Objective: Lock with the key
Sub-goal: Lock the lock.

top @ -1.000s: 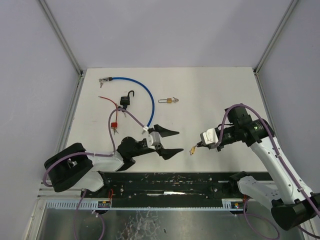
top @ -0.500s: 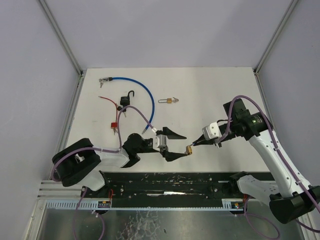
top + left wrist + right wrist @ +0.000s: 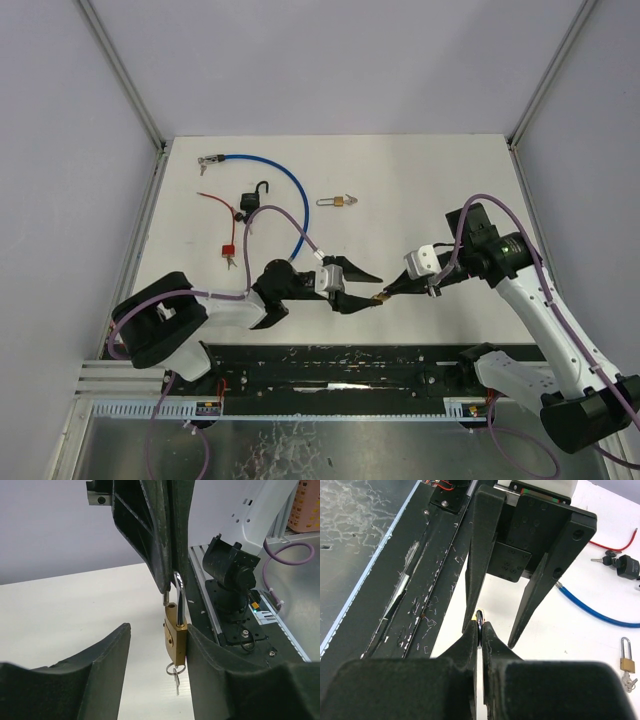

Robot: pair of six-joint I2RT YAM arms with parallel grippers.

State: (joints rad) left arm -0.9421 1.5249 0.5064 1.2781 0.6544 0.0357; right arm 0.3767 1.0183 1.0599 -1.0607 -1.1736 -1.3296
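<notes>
Hanging over the white table, one brass padlock is pinched by its shackle in the right gripper's tight-pressed fingers, one key dangling below. The left gripper's two fingers stand spread around it, one touching its body. Behind lie a second brass padlock, one black padlock, one blue cable and one red cable.

Padlock hangs between left gripper and right gripper.
</notes>
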